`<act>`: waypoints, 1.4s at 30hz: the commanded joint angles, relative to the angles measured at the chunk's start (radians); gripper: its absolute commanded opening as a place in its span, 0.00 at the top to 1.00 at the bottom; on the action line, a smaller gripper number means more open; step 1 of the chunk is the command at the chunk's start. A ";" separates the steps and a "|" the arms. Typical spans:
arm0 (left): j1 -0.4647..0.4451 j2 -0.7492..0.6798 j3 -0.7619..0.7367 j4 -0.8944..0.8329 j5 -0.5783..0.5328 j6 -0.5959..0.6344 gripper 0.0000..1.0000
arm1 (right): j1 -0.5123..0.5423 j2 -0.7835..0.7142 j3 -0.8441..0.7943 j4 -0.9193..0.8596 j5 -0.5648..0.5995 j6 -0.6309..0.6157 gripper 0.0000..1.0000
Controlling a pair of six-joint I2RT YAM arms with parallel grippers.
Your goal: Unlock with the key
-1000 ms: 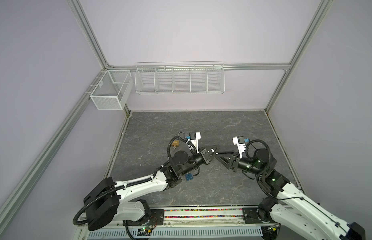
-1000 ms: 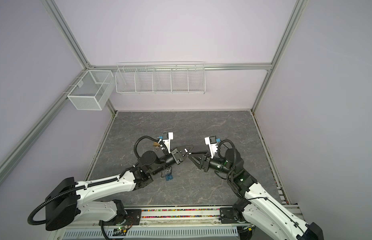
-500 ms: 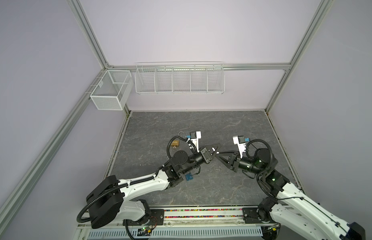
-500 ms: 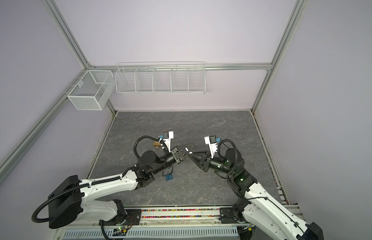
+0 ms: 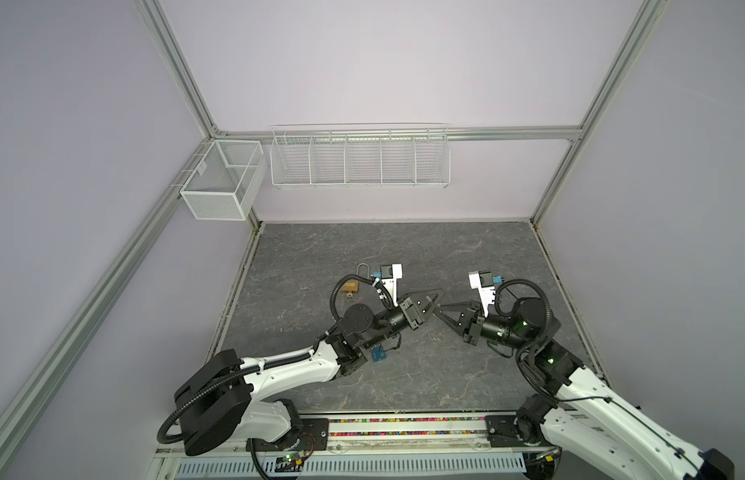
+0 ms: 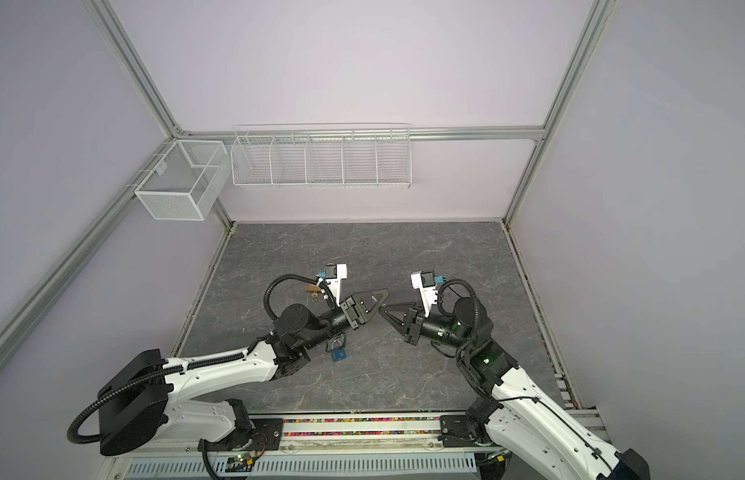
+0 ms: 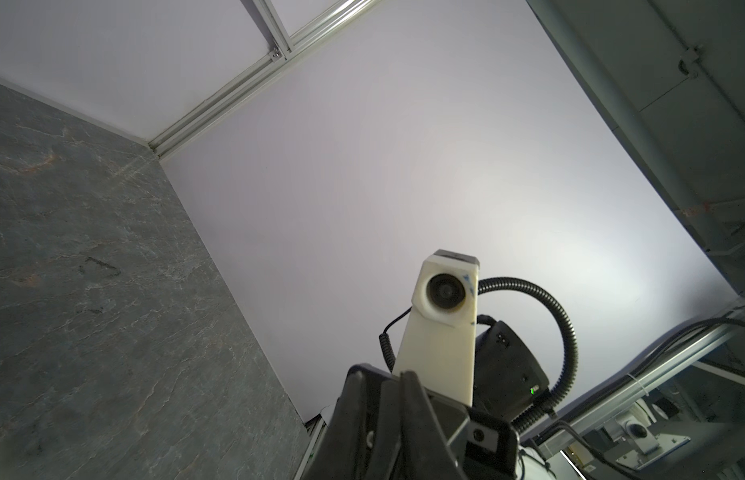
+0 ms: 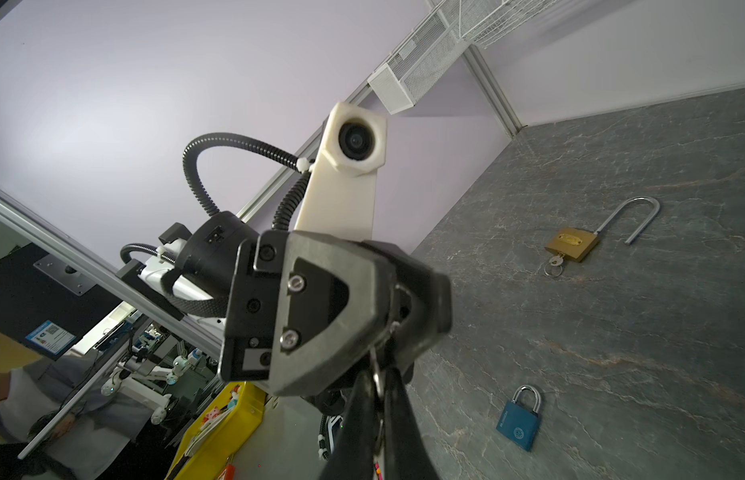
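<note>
My two grippers meet tip to tip above the middle of the grey table point(image 5: 404, 257). The right gripper point(image 5: 440, 316) point(image 8: 377, 384) is shut on a small metal key point(image 8: 377, 374), which stands up between its black fingers. The left gripper point(image 5: 430, 309) point(image 7: 385, 378) faces it, jaws a little apart around the key's other end. A blue padlock point(image 5: 378, 354) point(image 8: 518, 419) lies shut on the table under the left forearm. A brass padlock point(image 5: 351, 286) point(image 8: 570, 245) lies farther back with its long shackle swung open and a key in its base.
A white wire basket rack point(image 5: 360, 160) hangs on the back wall and a white mesh box point(image 5: 221, 183) on the left wall, both well above the table. A yellow bin point(image 8: 221, 419) stands outside the enclosure.
The right gripper has closed on the key held out by the left gripper. The left jaws, shut before, have parted slightly. Both arms have stayed almost in place.
</note>
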 commanded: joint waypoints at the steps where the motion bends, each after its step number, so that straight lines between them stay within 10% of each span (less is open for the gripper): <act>1: 0.025 -0.014 -0.032 0.015 0.008 -0.018 0.41 | -0.007 -0.023 0.004 -0.005 0.031 -0.017 0.94; 5: 0.069 -0.107 -0.050 -0.121 -0.060 0.030 0.01 | -0.010 -0.030 -0.006 -0.093 0.050 -0.038 0.94; 12: 0.084 -0.236 0.280 -1.464 -0.573 0.144 0.00 | -0.012 -0.022 0.050 -0.604 0.241 -0.228 0.94; 17: 0.087 0.057 0.423 -1.914 -0.497 0.031 0.03 | -0.013 -0.022 -0.034 -0.611 0.231 -0.220 0.94; 31: 0.088 0.263 0.281 -1.623 -0.198 -0.063 0.25 | -0.006 -0.124 -0.115 -0.636 0.208 -0.218 0.94; 42: 0.105 0.362 0.336 -1.647 -0.232 -0.125 0.38 | -0.006 -0.123 -0.123 -0.619 0.198 -0.216 0.94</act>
